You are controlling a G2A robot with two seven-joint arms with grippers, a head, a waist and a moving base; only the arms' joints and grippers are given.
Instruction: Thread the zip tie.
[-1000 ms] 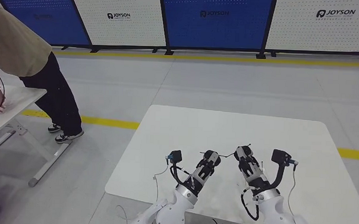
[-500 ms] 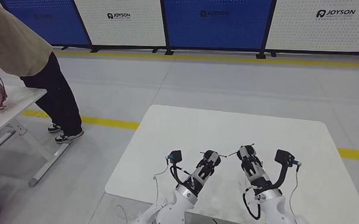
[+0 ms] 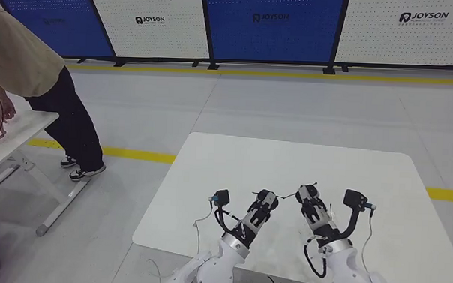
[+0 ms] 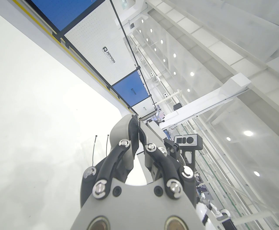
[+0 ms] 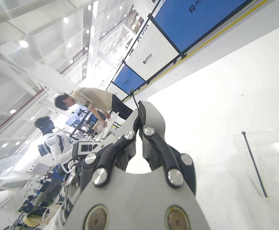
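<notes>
Two arms meet well above the near half of a white surface [image 3: 233, 164], with the zip tie [image 5: 133, 98] strung between them. The right gripper [image 5: 139, 113] has its fingers clamped on the black strap, whose small head juts just past the fingertips. In the top view a thin dark line carries on from there sideways toward the left gripper [image 4: 138, 128], so the tie's long axis lies roughly across the gap between the two arms rather than along either one. The left fingers are pressed together pad to pad (whether the strap's tail is caught between them cannot be told). The grippers stand near each other, tips angled inward, and the right one is the sure holder of the head end. Threading looks to turn on one alignment: the tail must come at the head's slot end-on, and that slot is too small to make out here. Two spare zip ties [image 4: 94, 150] lie flat on the surface beyond the left fingers, well apart from the held one.
</notes>
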